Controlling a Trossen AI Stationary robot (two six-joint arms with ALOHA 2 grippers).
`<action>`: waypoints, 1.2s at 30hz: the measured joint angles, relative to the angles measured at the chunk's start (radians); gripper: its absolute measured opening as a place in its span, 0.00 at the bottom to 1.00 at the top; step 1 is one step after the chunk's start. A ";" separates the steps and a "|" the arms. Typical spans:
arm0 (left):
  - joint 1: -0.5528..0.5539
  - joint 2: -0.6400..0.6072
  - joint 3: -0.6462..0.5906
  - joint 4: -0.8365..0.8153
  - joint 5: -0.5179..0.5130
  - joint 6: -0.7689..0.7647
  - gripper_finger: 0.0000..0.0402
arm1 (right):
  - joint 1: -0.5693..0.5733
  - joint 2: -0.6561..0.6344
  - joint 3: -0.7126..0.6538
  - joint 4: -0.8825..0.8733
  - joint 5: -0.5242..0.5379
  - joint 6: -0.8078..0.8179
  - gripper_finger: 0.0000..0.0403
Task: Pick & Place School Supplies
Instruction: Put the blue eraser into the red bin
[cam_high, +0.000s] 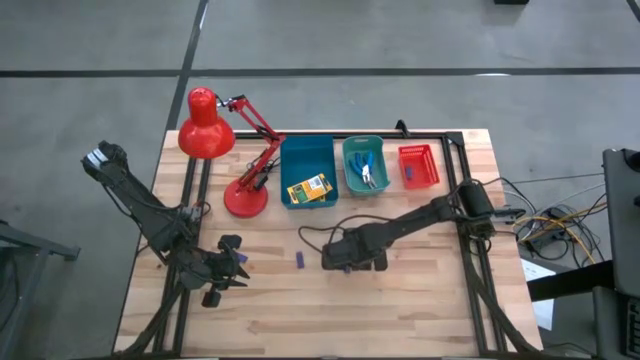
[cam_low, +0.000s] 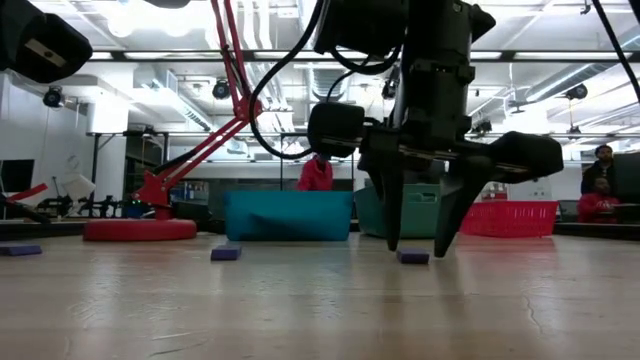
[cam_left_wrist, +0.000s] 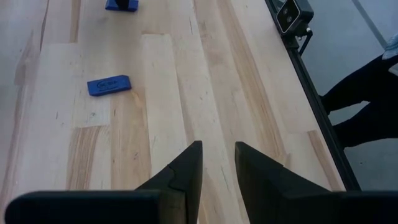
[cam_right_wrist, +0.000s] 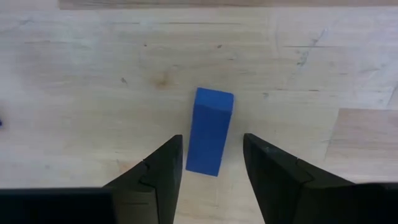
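My right gripper (cam_right_wrist: 212, 140) is open and points down at the table's middle (cam_high: 355, 258). Its fingers stand on either side of a small purple block (cam_right_wrist: 209, 131) lying flat on the wood, with a gap on each side; in the low view the block (cam_low: 412, 256) sits between the fingertips. Two more purple blocks lie flat to the left (cam_high: 299, 260) (cam_high: 241, 260). My left gripper (cam_left_wrist: 216, 151) is open, well above the table's left part (cam_high: 226, 270), with two blocks (cam_left_wrist: 109, 85) (cam_left_wrist: 121, 5) ahead of it. A yellow-and-green crayon box (cam_high: 308, 188) lies in the blue bin, and blue-handled tools (cam_high: 366, 170) lie in the teal bin.
At the far edge stand a blue bin (cam_high: 306, 152), a teal bin (cam_high: 347, 172) and a red bin (cam_high: 419, 166). A red desk lamp (cam_high: 206, 132) stands far left with its base (cam_high: 245, 200) beside the blue bin. Bare wood runs along the near side. People show in the room behind.
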 joint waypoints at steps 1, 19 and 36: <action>0.000 0.000 0.000 0.000 0.000 0.000 0.25 | -0.002 0.001 0.000 0.000 -0.008 0.004 0.40; 0.000 0.000 0.000 0.000 0.000 0.000 0.25 | -0.021 0.001 0.077 0.027 0.098 -0.101 0.38; 0.000 0.000 0.000 0.000 0.000 0.000 0.25 | -0.022 0.064 0.084 0.009 -0.015 -0.109 0.37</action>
